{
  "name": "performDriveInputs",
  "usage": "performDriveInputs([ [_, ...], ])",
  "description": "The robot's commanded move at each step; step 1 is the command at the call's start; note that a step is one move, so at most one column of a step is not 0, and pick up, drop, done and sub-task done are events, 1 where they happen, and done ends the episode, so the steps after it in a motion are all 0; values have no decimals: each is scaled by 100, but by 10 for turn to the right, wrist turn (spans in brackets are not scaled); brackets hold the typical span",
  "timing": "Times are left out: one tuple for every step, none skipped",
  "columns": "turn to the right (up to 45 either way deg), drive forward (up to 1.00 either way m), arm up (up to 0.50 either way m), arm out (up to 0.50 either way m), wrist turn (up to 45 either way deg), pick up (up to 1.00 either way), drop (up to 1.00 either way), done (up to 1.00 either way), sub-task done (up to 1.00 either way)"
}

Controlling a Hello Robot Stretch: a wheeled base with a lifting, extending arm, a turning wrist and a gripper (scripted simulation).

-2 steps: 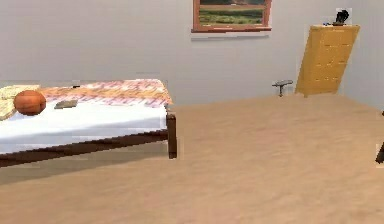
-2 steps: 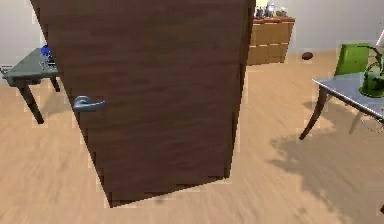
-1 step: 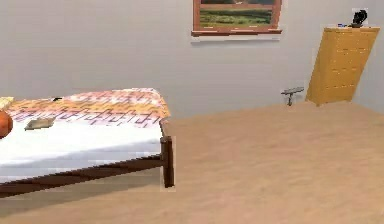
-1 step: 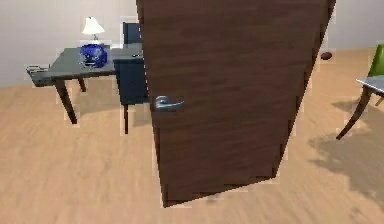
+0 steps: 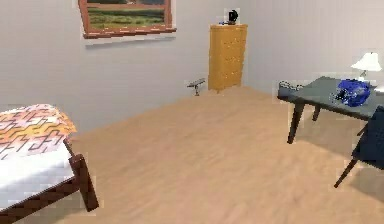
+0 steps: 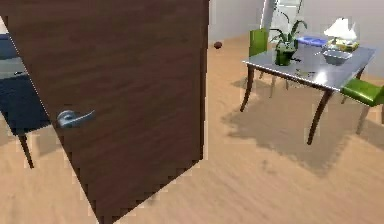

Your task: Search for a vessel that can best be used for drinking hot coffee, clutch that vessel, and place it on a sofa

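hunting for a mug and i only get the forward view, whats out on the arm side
Observer: A dark wood door stands close, across that view's left and middle.
Operator: anything past it
Observer: Past its right edge, a grey-topped table stands at the upper right with a plant on it.
Operator: anything to drink from on there
Observer: Cannot tell. A small grey bowl-like thing sits right of the plant, too small to name.
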Motion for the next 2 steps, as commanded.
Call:
performDriveInputs([
  [0, 100, 0, 0, 0, 0, 0, 0, 0],
  [210, 0, 0, 0, 0, 0, 0, 0, 0],
])
